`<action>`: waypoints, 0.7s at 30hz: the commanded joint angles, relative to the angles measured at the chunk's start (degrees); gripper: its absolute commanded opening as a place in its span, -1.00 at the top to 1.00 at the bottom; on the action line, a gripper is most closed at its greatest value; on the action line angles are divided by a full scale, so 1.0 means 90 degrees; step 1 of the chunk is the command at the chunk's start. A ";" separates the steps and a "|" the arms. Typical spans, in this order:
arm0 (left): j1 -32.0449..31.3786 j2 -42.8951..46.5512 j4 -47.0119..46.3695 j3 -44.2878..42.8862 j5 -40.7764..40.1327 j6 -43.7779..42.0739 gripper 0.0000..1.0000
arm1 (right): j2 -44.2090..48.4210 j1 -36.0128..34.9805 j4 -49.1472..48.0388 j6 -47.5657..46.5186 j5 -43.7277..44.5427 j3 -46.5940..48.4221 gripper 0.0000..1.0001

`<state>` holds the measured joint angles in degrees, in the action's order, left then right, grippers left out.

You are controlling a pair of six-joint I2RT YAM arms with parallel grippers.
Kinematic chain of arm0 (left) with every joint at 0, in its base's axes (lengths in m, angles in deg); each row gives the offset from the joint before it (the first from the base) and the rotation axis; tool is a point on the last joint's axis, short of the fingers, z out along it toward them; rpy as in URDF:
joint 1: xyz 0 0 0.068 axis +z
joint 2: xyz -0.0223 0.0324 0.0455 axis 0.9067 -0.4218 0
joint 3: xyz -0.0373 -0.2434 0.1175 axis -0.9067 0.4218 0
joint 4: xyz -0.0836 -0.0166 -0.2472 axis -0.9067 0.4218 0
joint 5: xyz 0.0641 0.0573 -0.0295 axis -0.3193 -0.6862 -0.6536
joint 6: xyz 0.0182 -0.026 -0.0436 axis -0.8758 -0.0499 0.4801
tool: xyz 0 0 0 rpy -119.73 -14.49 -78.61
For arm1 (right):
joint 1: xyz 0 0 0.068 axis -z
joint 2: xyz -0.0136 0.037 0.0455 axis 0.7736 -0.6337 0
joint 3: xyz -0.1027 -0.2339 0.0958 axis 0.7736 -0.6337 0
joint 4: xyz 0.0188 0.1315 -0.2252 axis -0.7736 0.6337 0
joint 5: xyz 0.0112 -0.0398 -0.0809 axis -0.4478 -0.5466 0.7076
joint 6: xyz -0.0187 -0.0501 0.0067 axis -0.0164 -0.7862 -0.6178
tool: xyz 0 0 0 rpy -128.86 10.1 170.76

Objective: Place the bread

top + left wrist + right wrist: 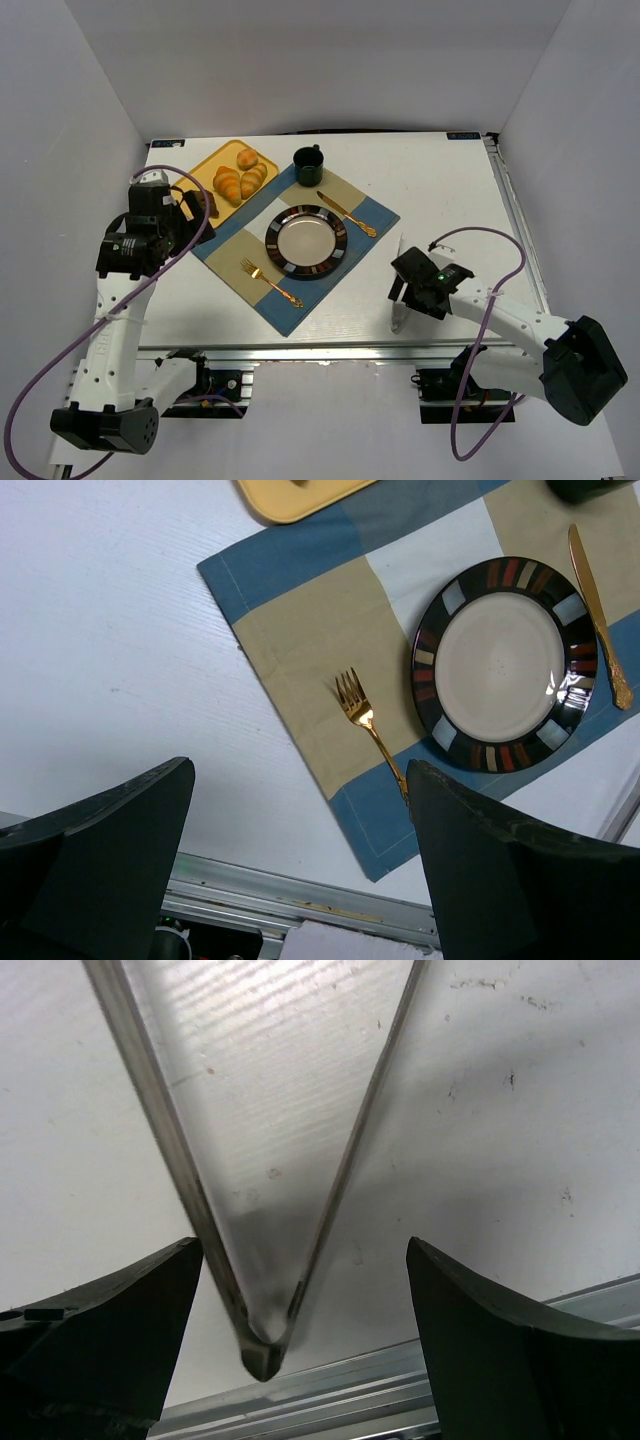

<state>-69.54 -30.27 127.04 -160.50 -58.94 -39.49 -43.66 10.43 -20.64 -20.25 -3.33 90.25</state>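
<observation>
Golden-orange croissant [228, 185] lies on tray [200, 165] just beside left tool [197, 208].

Glossy glazed plate [428, 660], shiny gold metal fork [375, 735], matt cloth placemat [300, 630]

Tray [300, 495] cut off at top, mug [590, 488] too

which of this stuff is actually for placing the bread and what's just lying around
For the job: croissant, dark brown chunk, yellow tray, clear tongs, probably plate.
Lying about: bun, roll, cup, fork, knife, placemat.
</observation>
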 commanded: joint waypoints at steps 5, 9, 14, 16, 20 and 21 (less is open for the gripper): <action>-0.0126 -0.0057 -0.0124 -0.0034 -0.0013 -0.0091 -0.96 | -0.0078 -0.0010 0.0704 0.0508 0.0492 0.0827 -0.79; -0.0136 -0.0086 -0.0144 -0.0014 -0.0013 -0.0072 -0.96 | -0.0117 -0.0010 0.0520 0.0333 0.0395 0.0905 -0.79; -0.0145 -0.0115 -0.0134 -0.0034 -0.0033 -0.0082 -0.96 | -0.0439 -0.0010 0.0343 0.0293 0.0278 0.0827 -0.79; -0.0145 -0.0115 -0.0134 -0.0034 -0.0062 -0.0111 -0.96 | -0.0547 -0.0010 0.0246 0.0284 0.0277 0.0808 -0.79; -0.0165 -0.0125 -0.0105 -0.0082 -0.0111 -0.0140 -0.96 | -0.0693 -0.0010 -0.0047 0.0157 0.0287 0.0720 -0.79; -0.0165 -0.0135 -0.0105 -0.0092 -0.0130 -0.0150 -0.96 | -0.0781 -0.0010 -0.0173 0.0089 0.0268 0.0700 -0.79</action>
<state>-70.61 -31.49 126.88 -160.50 -59.18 -39.99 -49.74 10.43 -18.93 -18.43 -1.80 96.50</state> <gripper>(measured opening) 0.983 0.895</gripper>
